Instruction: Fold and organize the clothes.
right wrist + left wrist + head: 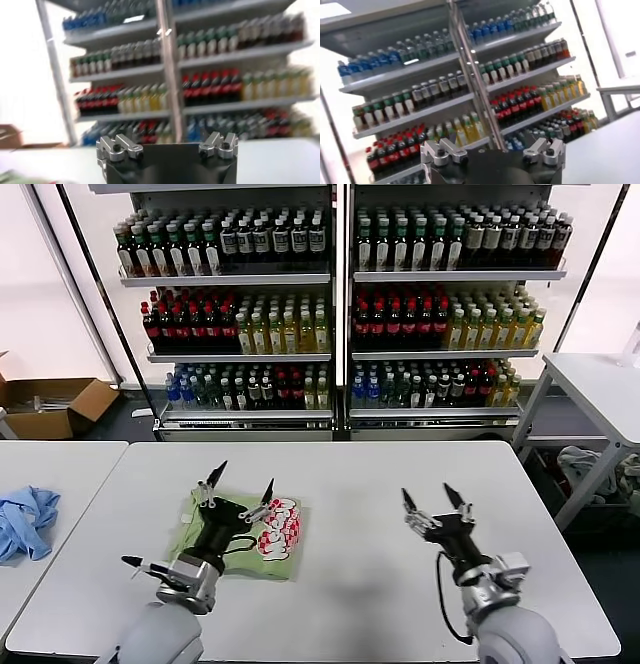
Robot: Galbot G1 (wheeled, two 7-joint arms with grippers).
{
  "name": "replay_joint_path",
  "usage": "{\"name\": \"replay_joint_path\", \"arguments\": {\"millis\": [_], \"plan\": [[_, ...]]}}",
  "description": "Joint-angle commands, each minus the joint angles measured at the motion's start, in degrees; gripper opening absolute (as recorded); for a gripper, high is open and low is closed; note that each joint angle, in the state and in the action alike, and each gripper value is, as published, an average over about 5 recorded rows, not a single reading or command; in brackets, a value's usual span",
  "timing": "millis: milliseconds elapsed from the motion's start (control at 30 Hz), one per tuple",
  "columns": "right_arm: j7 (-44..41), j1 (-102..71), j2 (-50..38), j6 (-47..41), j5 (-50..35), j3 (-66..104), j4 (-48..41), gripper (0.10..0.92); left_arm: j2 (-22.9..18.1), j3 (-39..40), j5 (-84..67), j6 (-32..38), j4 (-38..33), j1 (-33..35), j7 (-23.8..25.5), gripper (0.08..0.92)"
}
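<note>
Jaws first: the left gripper stands spread wide, its two dark fingertips pointing up and away, with nothing between them. It hangs over the light green shirt and grips none of it; no part of the wrist brushes the cloth. The right gripper is spread just as wide and empty, hovering over bare bench well to the right of the shirt.

The shirt lies as a compact folded bundle on the white bench in front of the left arm, its red-and-white print facing up on the side toward the right arm. Its edges look roughly squared, so the folding seems largely finished, and what remains is likely tidying or clearing away.

To do that well, the left arm should stay well clear above the bundle so that a fingertip does not catch a layer and drag the fold open. Any further press should be flat, not a pinch.

Farther out, a crumpled light blue garment sits on the neighbouring table at the left, and bottle shelves fill the background.
</note>
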State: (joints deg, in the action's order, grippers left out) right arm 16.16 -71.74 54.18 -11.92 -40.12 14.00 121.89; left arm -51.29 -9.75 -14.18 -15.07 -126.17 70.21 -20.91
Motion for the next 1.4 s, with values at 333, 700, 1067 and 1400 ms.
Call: {"name": "replay_joint_path", "arguments": {"millis": [333, 700, 1067, 1400], "plan": [[3.53, 19.73, 13.56, -18.25, -6.17, -28.55, -13.35, 0.823, -3.39, -13.25, 1.06, 3.30, -5.19, 13.91, 4.07, 0.823], [-0.13, 21.46, 19.88, -17.48, -5.45, -24.15, -25.06, 0.823, -3.54, -13.38, 0.78, 2.60, -5.02, 13.99, 4.66, 0.823], [-1.83, 23.17, 24.44, -17.22, -4.67, -23.72, -32.37, 0.757, -3.92, -12.66, 0.70, 2.76, -4.06, 14.08, 4.63, 0.823], [-1.96, 23.54, 25.02, -15.24, -3.95, -23.88, -32.33, 0.464, -3.91, -12.25, 0.79, 2.05, -4.56, 14.15, 4.72, 0.823]]}}
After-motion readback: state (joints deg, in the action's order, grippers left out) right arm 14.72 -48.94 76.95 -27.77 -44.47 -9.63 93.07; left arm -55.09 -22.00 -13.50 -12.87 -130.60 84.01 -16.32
